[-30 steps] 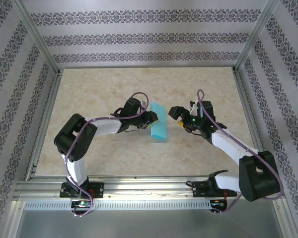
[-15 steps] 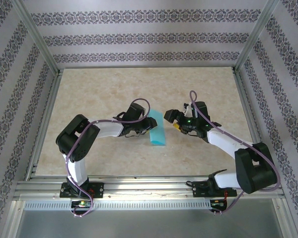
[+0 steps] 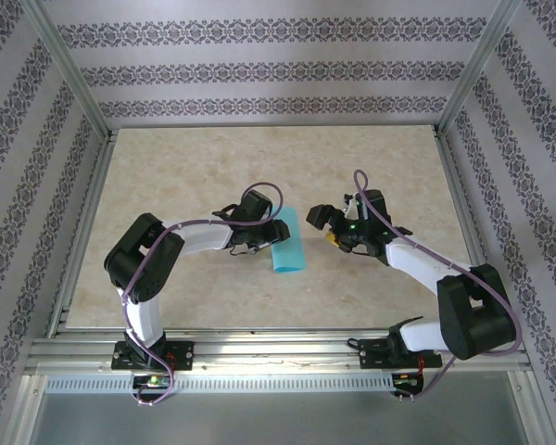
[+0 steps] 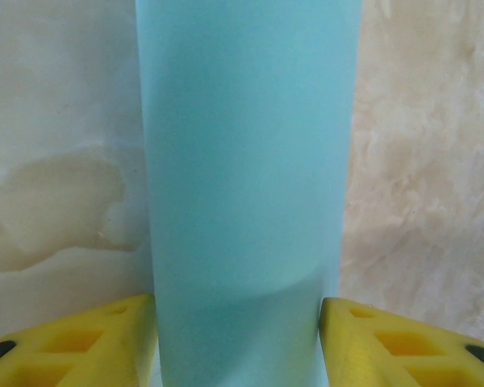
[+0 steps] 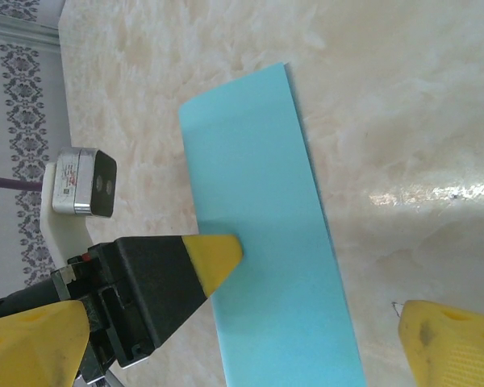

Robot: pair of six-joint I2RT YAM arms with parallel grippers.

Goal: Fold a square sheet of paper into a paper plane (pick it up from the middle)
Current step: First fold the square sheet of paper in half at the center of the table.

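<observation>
Beige marbled surface is bounded by aluminium rails and patterned walls. The square sheet of paper, folded to a long turquoise strip, is seen lying flat near the centre, with its long edges running roughly away from the arm bases. The left tool is set at the strip's left long edge and is about half opened. Its yellow fingers are seen flanking the strip's two long edges, and nothing is lifted. From the right wrist, one left fingertip is seen overlapping that edge. The right tool is held fully spread and empty, near the strip's right long edge and facing it. Open surface is left around the paper out to the rails.
</observation>
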